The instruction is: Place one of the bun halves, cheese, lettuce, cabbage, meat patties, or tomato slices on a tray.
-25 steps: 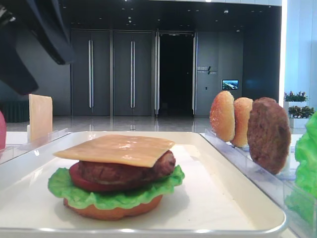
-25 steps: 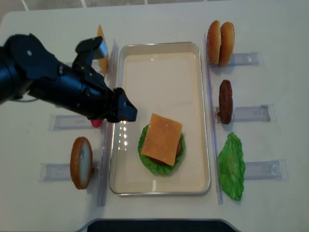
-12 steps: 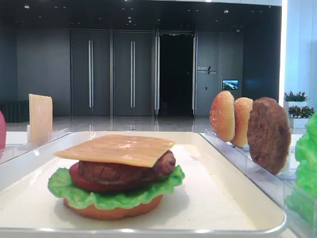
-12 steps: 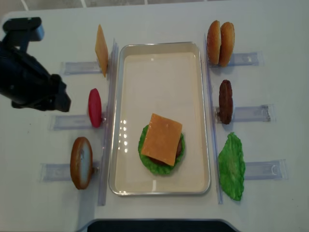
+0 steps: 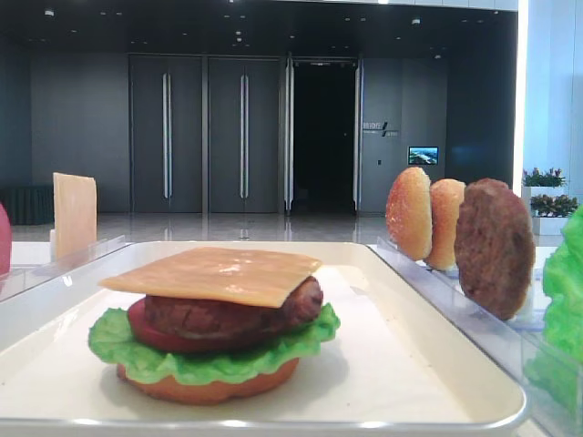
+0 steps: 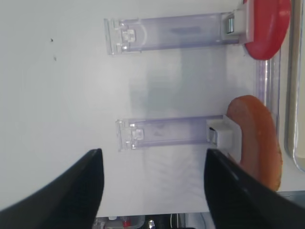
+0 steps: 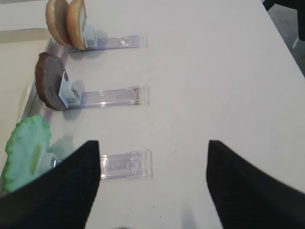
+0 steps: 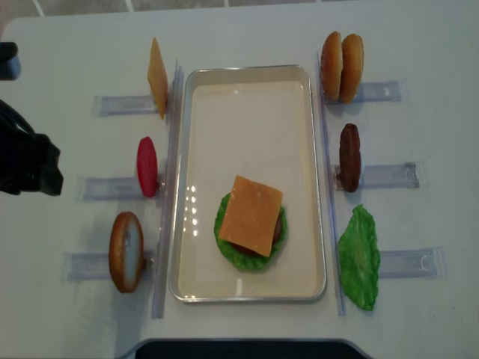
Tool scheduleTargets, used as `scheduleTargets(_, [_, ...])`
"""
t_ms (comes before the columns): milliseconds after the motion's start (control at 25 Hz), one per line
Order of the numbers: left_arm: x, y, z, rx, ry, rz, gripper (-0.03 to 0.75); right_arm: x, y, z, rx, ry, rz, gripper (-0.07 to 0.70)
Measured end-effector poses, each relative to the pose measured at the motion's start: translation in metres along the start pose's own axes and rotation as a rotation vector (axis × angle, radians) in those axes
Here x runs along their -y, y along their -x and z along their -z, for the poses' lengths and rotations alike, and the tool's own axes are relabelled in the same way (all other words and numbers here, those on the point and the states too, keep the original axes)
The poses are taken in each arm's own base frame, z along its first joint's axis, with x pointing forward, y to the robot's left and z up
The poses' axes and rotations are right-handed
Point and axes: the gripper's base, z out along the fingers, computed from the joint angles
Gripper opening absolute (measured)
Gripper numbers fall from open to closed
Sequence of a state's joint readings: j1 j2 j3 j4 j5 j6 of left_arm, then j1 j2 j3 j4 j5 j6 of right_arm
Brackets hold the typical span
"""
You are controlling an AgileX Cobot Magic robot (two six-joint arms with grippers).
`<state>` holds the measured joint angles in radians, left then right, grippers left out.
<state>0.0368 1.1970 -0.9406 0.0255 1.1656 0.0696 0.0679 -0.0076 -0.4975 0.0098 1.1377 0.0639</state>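
On the off-white tray (image 8: 247,75) stands a stack: a cheese slice (image 8: 251,215) on top, then a meat patty (image 5: 228,314), a tomato slice (image 5: 138,320), lettuce (image 5: 114,341) and a bun half (image 5: 209,387). My left gripper (image 6: 152,191) is open and empty, far left of the tray (image 8: 46,170), above the table beside a racked bun half (image 6: 255,138) and tomato slice (image 6: 267,26). My right gripper (image 7: 152,181) is also open and empty, over bare table right of the racked lettuce (image 7: 26,152).
Clear racks flank the tray. The left ones hold a cheese slice (image 8: 157,78), a tomato slice (image 8: 147,166) and a bun half (image 8: 126,251). The right ones hold two bun halves (image 8: 341,66), a meat patty (image 8: 349,157) and lettuce (image 8: 359,256).
My left arm has drawn back from the tray's left rim to the far left of the table and has left the low view. The stack has not moved.
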Motion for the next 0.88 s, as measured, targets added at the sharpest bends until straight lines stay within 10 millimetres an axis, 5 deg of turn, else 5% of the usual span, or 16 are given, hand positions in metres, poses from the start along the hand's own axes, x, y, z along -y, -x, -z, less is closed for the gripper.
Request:
scheduleTargets(480, [0.01, -0.086, -0.014, 0.0, -0.03, 0.025, 0.503, 0.0, 0.0, 0.0, 0.0, 0.0, 0.0, 0.482])
scheduleTargets(880, [0.015, -0.147, -0.005, 0.319, -0.01, 0.033, 0.503, 0.0, 0.0, 0.0, 0.0, 0.0, 0.0, 0.482])
